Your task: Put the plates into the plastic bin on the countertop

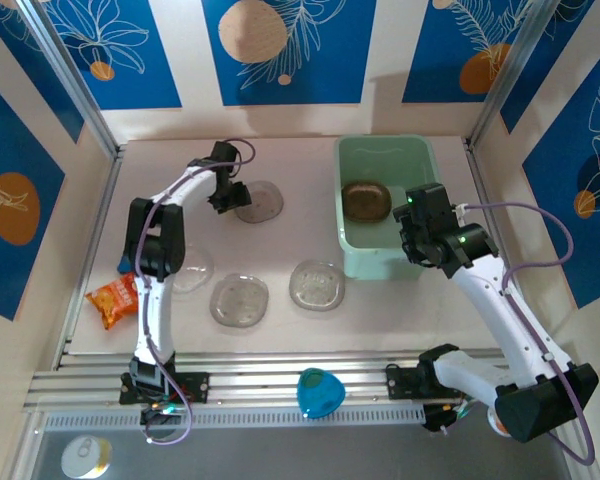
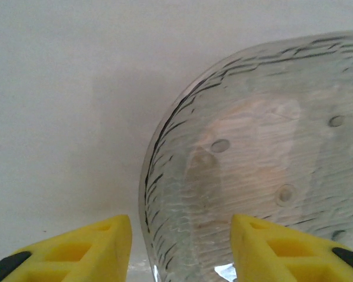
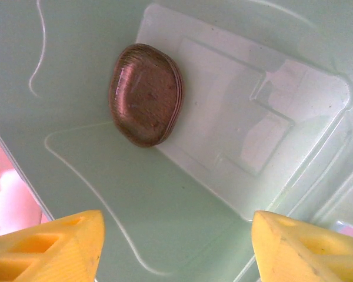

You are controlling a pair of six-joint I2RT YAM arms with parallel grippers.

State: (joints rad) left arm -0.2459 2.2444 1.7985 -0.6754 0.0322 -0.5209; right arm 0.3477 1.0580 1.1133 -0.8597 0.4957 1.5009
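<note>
Pale countertop [image 1: 300,232] holds, at far left, a clear plate [image 2: 265,153] whose left rim lies inside the half-open, empty left gripper [image 2: 179,249], the nearer arm.

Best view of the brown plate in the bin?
Right wrist: looks down at the brownish translucent plastic plate, unobstructed, inside the mint-green bin. Top external shows it small; left wrist faces a clear plate.
</note>
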